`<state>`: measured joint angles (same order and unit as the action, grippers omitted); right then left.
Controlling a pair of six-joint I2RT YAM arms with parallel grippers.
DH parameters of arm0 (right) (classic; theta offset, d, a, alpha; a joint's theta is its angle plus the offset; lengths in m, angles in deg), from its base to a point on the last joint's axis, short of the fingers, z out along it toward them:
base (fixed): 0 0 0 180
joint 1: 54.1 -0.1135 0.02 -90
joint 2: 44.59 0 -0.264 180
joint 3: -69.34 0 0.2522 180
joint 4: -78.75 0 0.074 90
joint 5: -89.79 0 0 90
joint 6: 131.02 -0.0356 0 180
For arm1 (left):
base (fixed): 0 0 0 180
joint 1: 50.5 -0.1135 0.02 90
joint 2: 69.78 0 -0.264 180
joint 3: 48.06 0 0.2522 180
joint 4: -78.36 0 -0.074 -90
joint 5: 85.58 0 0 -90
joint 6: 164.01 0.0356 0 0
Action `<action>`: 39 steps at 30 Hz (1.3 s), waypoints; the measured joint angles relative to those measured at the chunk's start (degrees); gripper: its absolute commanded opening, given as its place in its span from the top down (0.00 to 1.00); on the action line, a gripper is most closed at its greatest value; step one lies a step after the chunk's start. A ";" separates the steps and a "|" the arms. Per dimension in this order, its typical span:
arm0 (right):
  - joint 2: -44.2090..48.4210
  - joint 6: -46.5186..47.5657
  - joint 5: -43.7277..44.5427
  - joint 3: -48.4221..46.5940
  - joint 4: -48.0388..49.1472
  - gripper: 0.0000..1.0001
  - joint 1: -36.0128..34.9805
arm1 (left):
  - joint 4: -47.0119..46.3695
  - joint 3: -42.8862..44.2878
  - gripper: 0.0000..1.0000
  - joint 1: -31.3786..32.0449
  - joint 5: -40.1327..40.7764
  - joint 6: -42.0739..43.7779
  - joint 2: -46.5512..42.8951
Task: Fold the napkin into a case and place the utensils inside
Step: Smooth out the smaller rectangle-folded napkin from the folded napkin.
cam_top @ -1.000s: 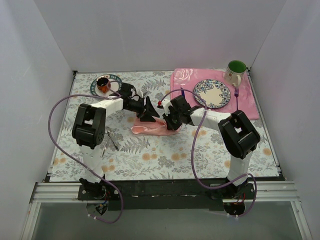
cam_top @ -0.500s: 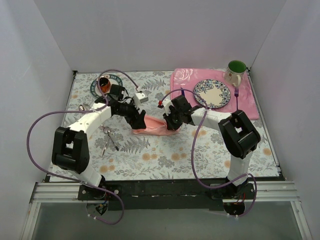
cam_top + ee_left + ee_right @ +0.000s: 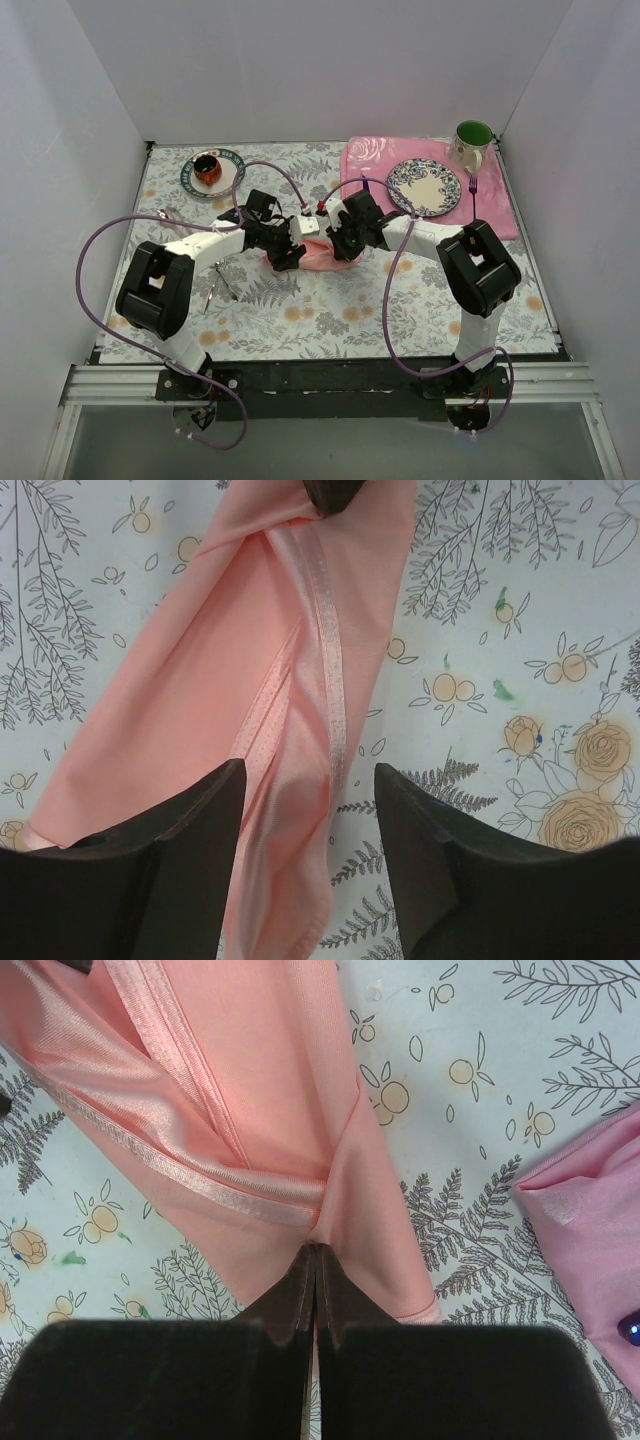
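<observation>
The napkin (image 3: 318, 256) is a salmon-pink strip of folded cloth lying on the floral tablecloth between my two grippers. My left gripper (image 3: 310, 780) is open and hangs over the strip's left end. One finger (image 3: 190, 840) is above the cloth (image 3: 290, 660) and the other is above bare tablecloth. My right gripper (image 3: 317, 1252) is shut on a pinched fold of the napkin (image 3: 250, 1090) at its right end. The silver utensils (image 3: 224, 286) lie on the tablecloth by the left arm, partly hidden by it.
A pink rose-patterned placemat (image 3: 365, 160) at the back right carries a patterned plate (image 3: 424, 187), a green mug (image 3: 472, 140) and a purple fork (image 3: 473, 195). Its corner (image 3: 590, 1220) lies close to my right gripper. A saucer with a small cup (image 3: 211, 170) stands at the back left.
My left arm has swung about while its gripper shifted along the napkin's left end toward the near side, jaws widening then narrowing. The right gripper has stayed shut in place.
</observation>
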<state>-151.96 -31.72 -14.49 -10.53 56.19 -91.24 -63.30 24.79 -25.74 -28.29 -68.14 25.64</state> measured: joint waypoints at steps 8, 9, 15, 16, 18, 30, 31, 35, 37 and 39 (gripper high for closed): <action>0.00 0.15 -0.28 0.02 0.04 0.99 0.02 | -2.71 -1.95 0.74 0.46 1.40 4.72 0.28; 0.00 0.17 -0.39 0.02 0.04 0.99 0.02 | -2.71 -1.90 0.78 0.50 1.42 5.11 0.48; 0.02 0.44 -0.85 0.22 0.33 0.99 0.04 | -0.94 1.77 1.00 0.59 1.44 4.81 4.81; 0.02 0.57 -0.90 0.22 0.35 0.99 0.07 | -0.55 2.84 1.00 0.61 1.42 4.44 5.62; 0.02 0.81 -0.92 0.22 0.37 0.99 0.07 | 0.17 4.50 1.00 0.59 1.40 3.91 6.56; 0.46 1.05 0.13 0.33 0.26 0.99 1.05 | 6.78 15.78 1.00 1.22 -2.49 0.55 10.88; 0.46 0.72 0.39 0.33 0.24 0.99 1.22 | 7.56 17.14 1.00 1.25 -3.15 0.55 12.02; 0.46 -1.49 1.27 0.33 0.20 0.99 2.38 | 10.47 22.88 1.00 1.27 -6.84 0.76 16.92; 0.46 -2.62 1.70 0.33 0.20 0.99 2.93 | 11.98 25.88 1.00 1.25 -8.83 0.83 19.34; 0.46 -3.65 2.16 0.33 0.24 0.99 3.43 | 13.66 28.85 1.00 1.25 -10.80 0.61 21.66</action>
<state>-151.50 -35.37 -12.33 -10.20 56.43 -87.81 -49.64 53.64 -24.50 -39.08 -67.53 47.30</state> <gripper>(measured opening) 0.023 0.022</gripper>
